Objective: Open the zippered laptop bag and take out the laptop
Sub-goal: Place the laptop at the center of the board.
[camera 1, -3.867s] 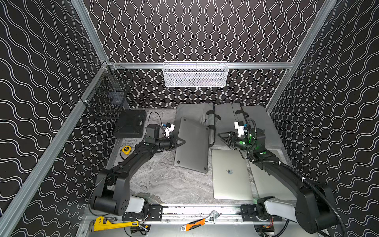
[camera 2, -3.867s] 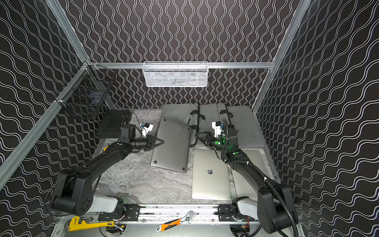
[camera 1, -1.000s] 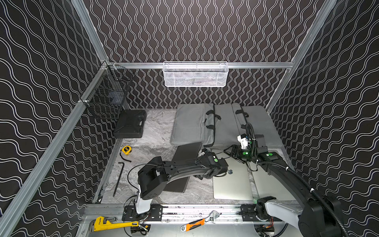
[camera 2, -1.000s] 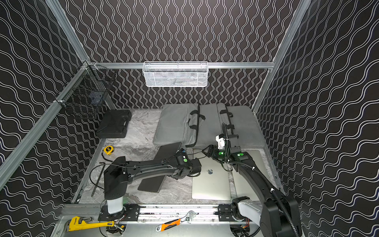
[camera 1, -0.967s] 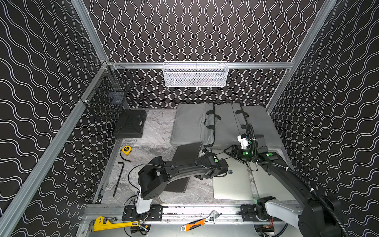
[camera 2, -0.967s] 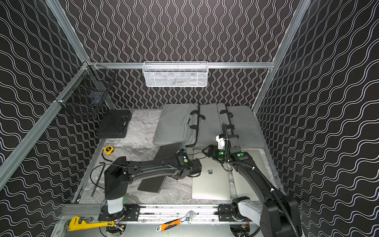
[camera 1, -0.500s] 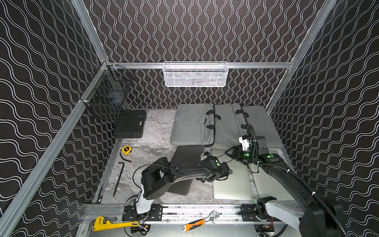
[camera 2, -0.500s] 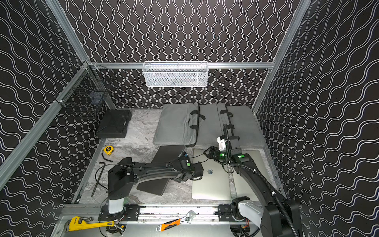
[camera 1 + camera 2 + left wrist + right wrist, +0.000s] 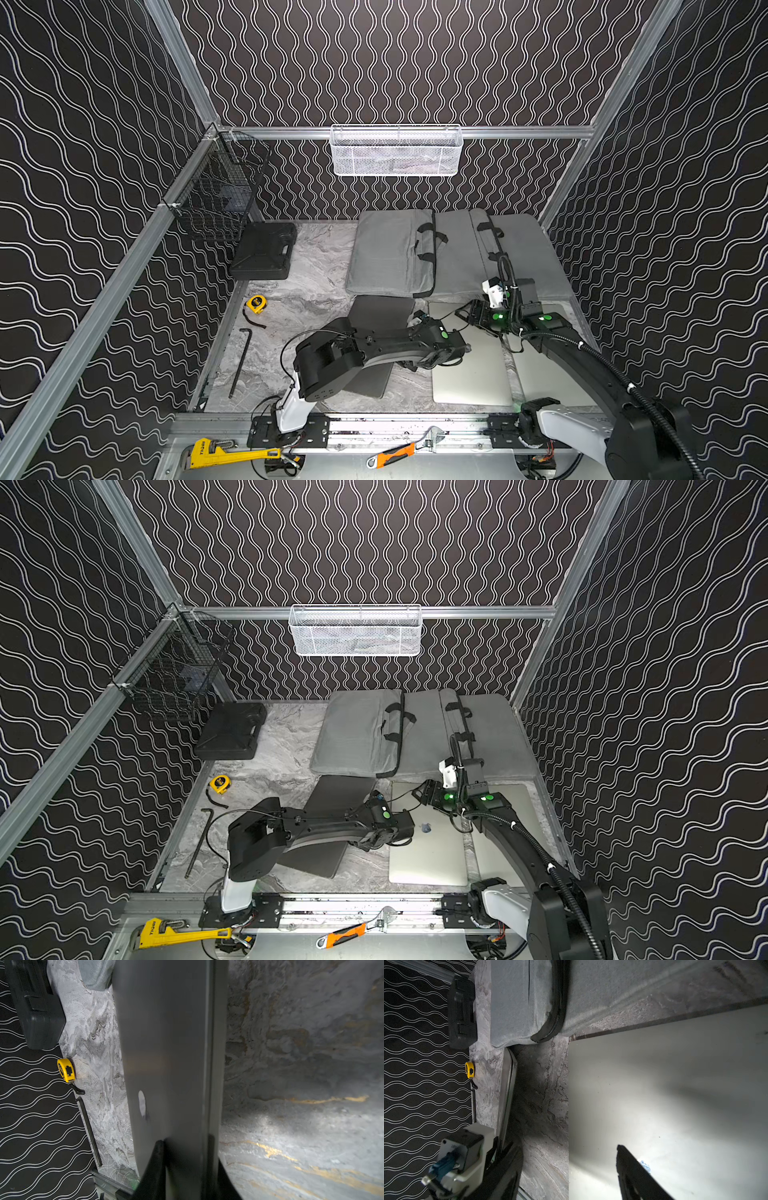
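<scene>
Set-down step, I'd say: left gripper straddles an edge of the slim dark grey laptop, out on the marble table; can't tell if it's pinching. The right gripper hangs wide open over the silver laptop. Behind, the grey fabric bag lies unzipped. Next: let go, back away clean.

Even overhead light; wrist views shadowed (blurred up close).
</scene>
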You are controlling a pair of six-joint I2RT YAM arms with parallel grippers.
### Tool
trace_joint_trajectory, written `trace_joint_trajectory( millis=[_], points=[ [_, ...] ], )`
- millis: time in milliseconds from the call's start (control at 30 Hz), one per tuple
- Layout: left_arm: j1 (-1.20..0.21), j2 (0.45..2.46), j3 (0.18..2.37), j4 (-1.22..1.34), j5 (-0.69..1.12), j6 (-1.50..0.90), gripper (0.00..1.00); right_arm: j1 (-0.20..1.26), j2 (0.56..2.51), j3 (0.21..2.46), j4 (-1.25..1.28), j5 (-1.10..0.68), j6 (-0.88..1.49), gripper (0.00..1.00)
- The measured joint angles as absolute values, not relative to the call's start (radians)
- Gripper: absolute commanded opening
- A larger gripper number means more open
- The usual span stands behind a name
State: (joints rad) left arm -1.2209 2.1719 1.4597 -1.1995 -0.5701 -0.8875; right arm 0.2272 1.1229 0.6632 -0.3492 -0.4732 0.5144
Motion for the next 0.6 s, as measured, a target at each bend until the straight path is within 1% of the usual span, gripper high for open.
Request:
trace_joint_trajectory(
  millis=[167,467,600],
  points=[
    [-1.222,2.214,1.443,-1.183,-0.577,-0.907,0.00,0.226,1.107,0.648,-0.334,-0.480,0.513,0.72],
    [-1.230,2.308,1.499,-1.193,-0.553,-0.946,0.00,0.225,1.082,0.621,-0.329,-0.429,0.490,0.72],
    [-1.230,2.342,1.537,-1.200,-0.509,-0.973,0.00,0.223,1.060,0.603,-0.330,-0.405,0.480,0.72]
  ],
)
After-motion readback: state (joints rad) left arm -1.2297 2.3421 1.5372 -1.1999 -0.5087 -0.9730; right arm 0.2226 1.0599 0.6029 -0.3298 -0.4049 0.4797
